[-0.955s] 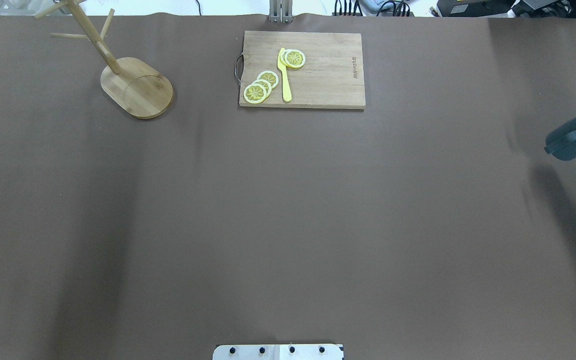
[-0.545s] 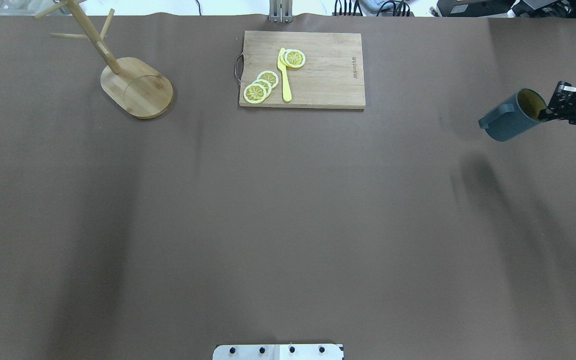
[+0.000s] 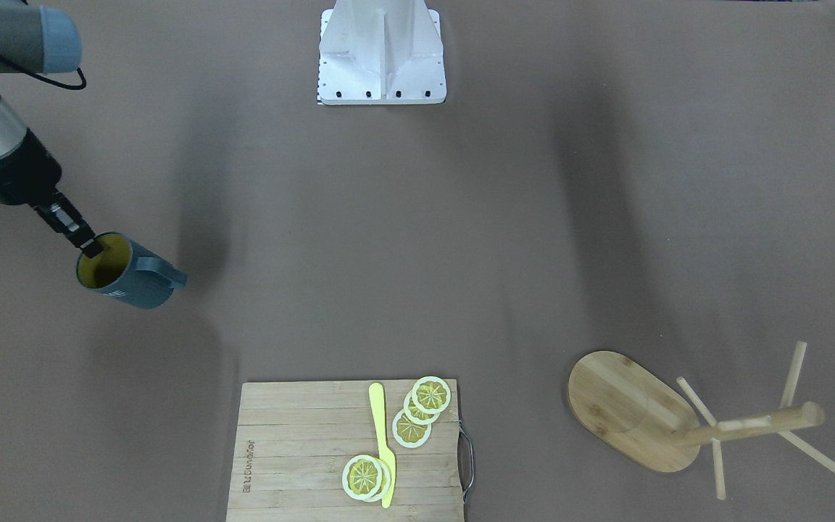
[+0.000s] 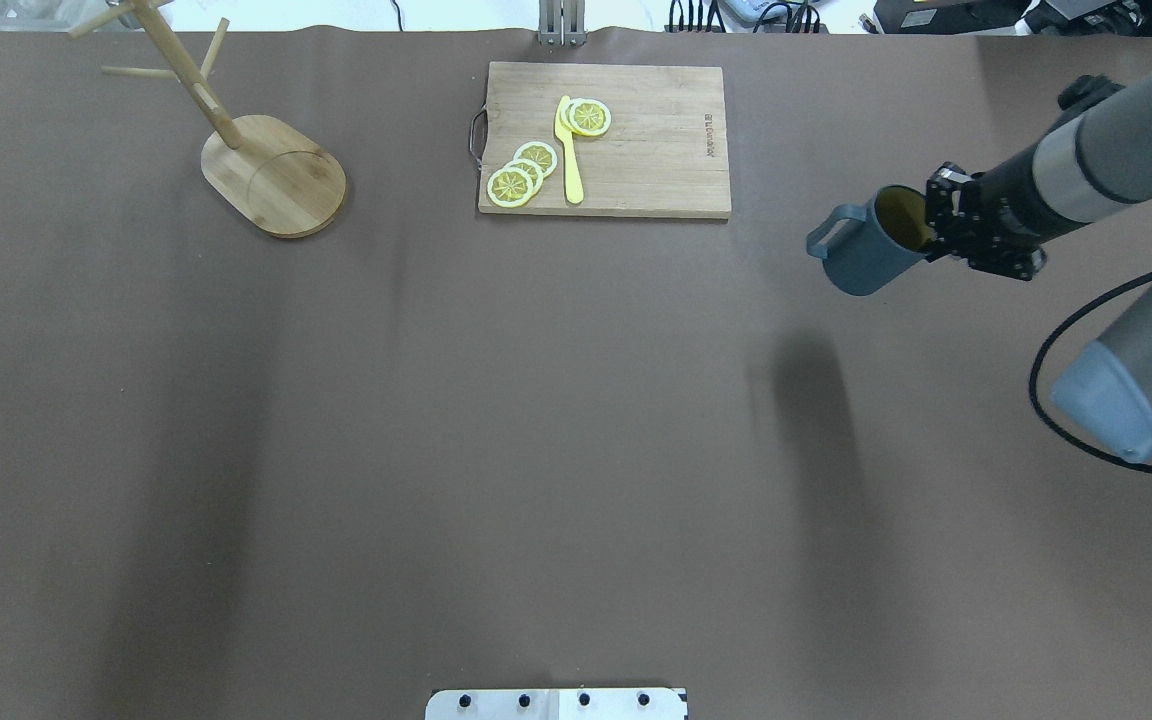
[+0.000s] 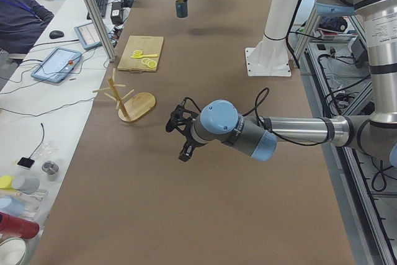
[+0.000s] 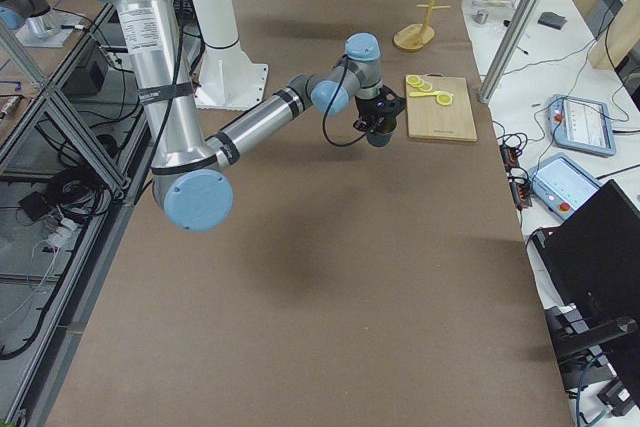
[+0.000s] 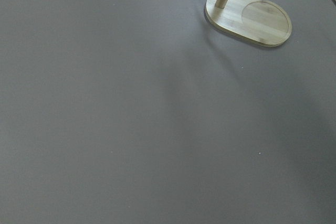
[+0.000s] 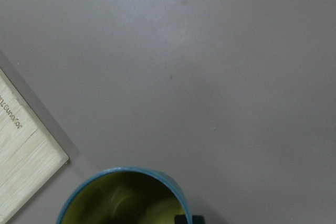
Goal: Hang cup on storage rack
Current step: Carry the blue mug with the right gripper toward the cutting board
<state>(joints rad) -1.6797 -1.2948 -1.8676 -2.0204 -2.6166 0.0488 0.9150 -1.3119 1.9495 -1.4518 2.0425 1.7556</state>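
Note:
The slate-blue cup (image 4: 864,257) with its yellowish-olive inside hangs tilted above the table, handle pointing left. My right gripper (image 4: 928,225) is shut on its rim, one finger inside; the front view shows the same grip on the cup (image 3: 127,279), and the right wrist view shows the cup's rim (image 8: 118,190) from above. The bamboo storage rack (image 4: 274,176) stands at the far left of the table, and its base shows in the left wrist view (image 7: 249,14). My left gripper (image 5: 178,138) shows only in the exterior left view, above the table; it is open.
A wooden cutting board (image 4: 656,150) with lemon slices (image 4: 521,172) and a yellow knife (image 4: 569,150) lies at the far middle, between the cup and the rack. The robot's white base (image 3: 381,54) stands at the near edge.
My right arm has carried the cup leftward from the table's right edge to just right of the cutting board. The rack and the board have not moved.

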